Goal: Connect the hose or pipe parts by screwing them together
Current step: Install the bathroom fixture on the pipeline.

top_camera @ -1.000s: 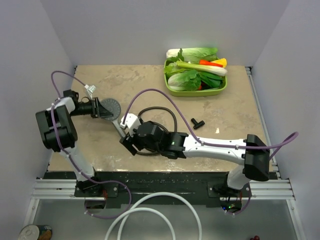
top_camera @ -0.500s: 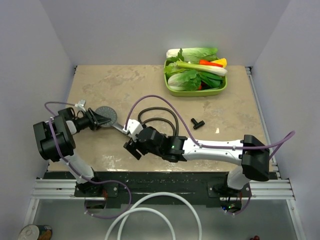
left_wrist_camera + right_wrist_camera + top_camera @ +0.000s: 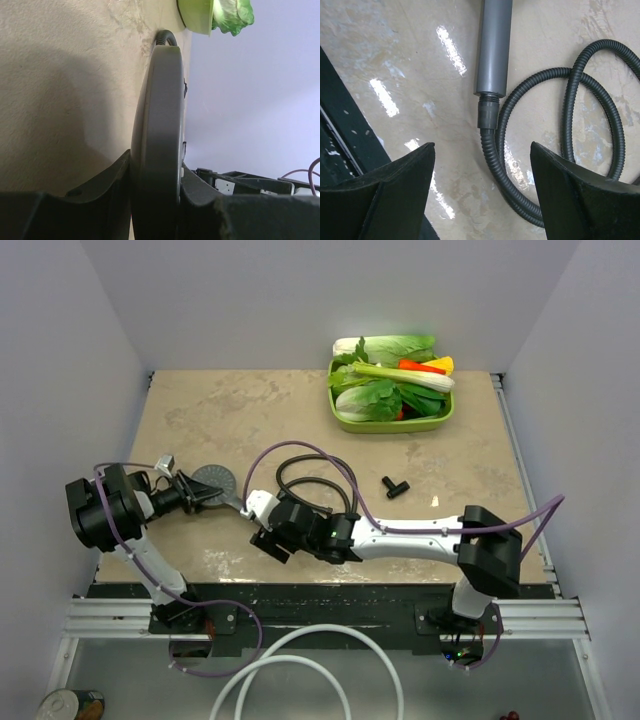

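Note:
My left gripper (image 3: 190, 494) is shut on the rim of the dark grey shower head (image 3: 213, 482). In the left wrist view the disc (image 3: 160, 115) stands edge-on between the fingers (image 3: 107, 190). Its handle (image 3: 240, 504) runs right towards my right gripper (image 3: 266, 536), which is open. In the right wrist view the handle (image 3: 495, 45) meets the hose nut (image 3: 487, 112). The black hose (image 3: 517, 195) leaves the nut between the spread jaws, touching neither. The hose (image 3: 318, 472) coils behind that gripper. The small T-shaped fitting (image 3: 396, 486) lies alone to the right.
A green tray (image 3: 345, 422) of vegetables stands at the back right. The dark front rail (image 3: 340, 150) of the table lies close to the right gripper. A thick white hose (image 3: 300, 665) and a can (image 3: 70, 706) lie below the table's near edge.
The left gripper has drawn the shower head towards the near edge and lower. The right gripper followed the handle end nearer the front edge, its jaws staying wide.

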Available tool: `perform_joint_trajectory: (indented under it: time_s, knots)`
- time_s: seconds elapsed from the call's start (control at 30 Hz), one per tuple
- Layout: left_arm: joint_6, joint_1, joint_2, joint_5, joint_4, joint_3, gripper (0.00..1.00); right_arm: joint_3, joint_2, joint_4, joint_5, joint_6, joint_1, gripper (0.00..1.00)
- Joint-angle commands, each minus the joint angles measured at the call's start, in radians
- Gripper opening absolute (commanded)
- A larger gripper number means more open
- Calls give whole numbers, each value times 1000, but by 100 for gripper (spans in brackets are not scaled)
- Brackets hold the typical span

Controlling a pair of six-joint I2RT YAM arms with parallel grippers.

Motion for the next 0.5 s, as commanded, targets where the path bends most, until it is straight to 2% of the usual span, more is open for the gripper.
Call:
perform_joint_trajectory:
  time_s: [0.0, 0.47]
  knots:
    - [23, 17, 15, 83, 3, -8, 0, 70, 40, -32, -10, -90, -6, 79]
    - [35, 19, 4, 64, -25, -8, 0, 162, 209, -6, 59, -219, -9, 73]
